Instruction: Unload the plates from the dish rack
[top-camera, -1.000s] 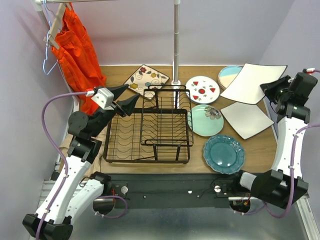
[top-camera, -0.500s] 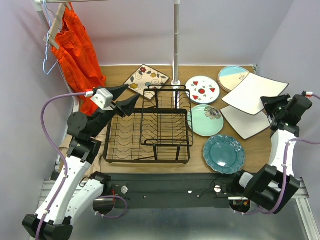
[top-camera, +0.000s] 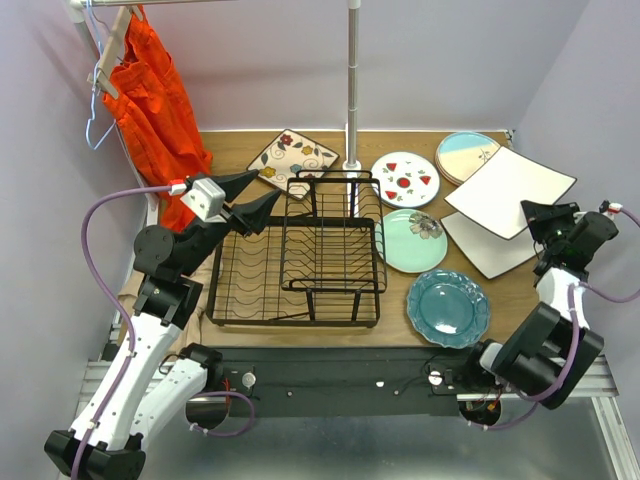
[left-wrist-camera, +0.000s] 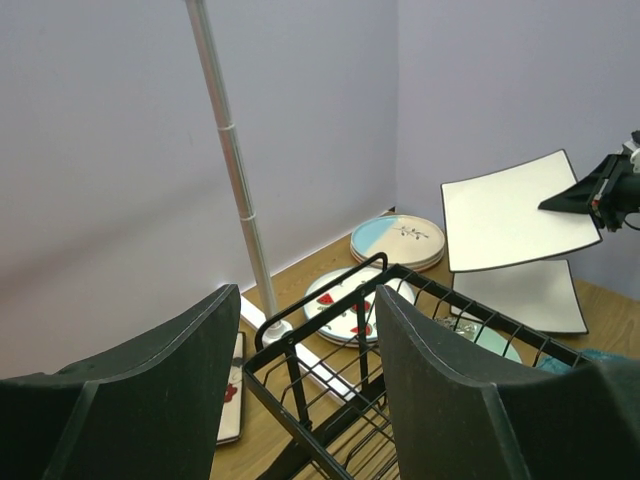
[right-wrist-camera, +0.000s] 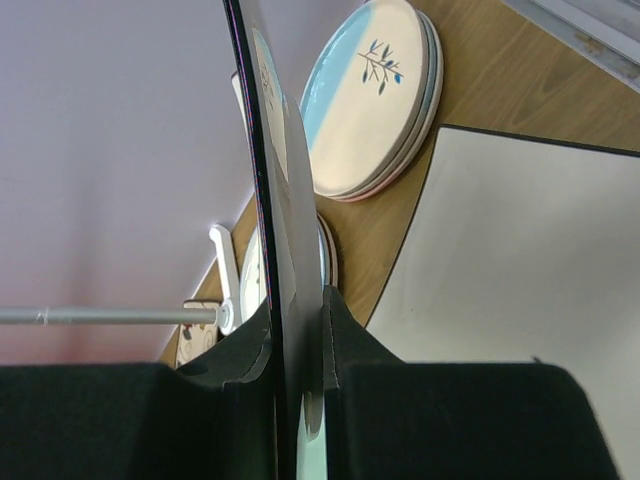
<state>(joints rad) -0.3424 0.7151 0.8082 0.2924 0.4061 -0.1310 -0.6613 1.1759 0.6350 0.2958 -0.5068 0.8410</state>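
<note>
Orange garment (top-camera: 150, 90), metal pole (top-camera: 352, 80)

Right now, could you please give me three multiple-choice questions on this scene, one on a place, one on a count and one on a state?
1. Where is the flowered square plate? A. on the table beyond the rack B. inside the rack C. off the table
2. How many white square plates are there? A. one B. two C. four
3. What state is the right gripper in? A. open, empty B. shut on the rack C. shut on a white square plate
Answers: 1 A, it lies flat on the wood at the far left. 2 B, one is held and a second plate lies below it. 3 C, the wrist view shows both fingers pinching its rim.
</note>
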